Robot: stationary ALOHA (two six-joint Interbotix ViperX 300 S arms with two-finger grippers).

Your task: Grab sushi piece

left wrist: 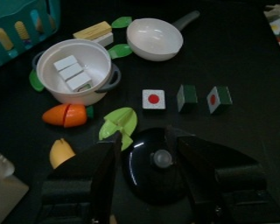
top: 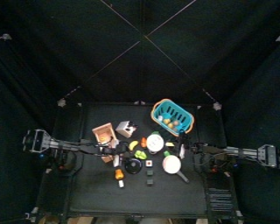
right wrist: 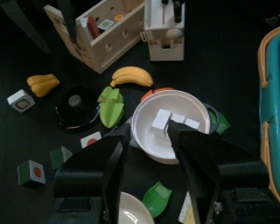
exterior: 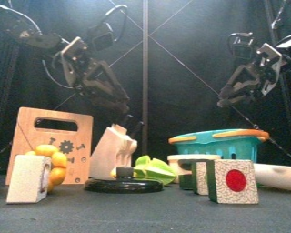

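Observation:
Three sushi pieces lie in a row in the left wrist view: a white one with a red centre (left wrist: 156, 100) and two dark green ones (left wrist: 188, 96) (left wrist: 219, 97). In the front view a green one (exterior: 235, 180) stands at the near right. My left gripper (left wrist: 150, 147) is open and empty, hovering above the black lid (left wrist: 164, 163), a short way from the sushi row. My right gripper (right wrist: 157, 156) is open and empty above the white bowl (right wrist: 168, 128) of white cubes. The sushi pieces (right wrist: 91, 138) also show in the right wrist view beside its jaw.
A teal basket (top: 171, 114) stands at the back right and a wooden rack (top: 104, 134) at the back left. A white pan (left wrist: 154, 38), a carrot (left wrist: 66, 115), a banana (right wrist: 133, 76) and green leaves (left wrist: 116, 123) lie around the bowl. Another white block (exterior: 29, 178) stands front left.

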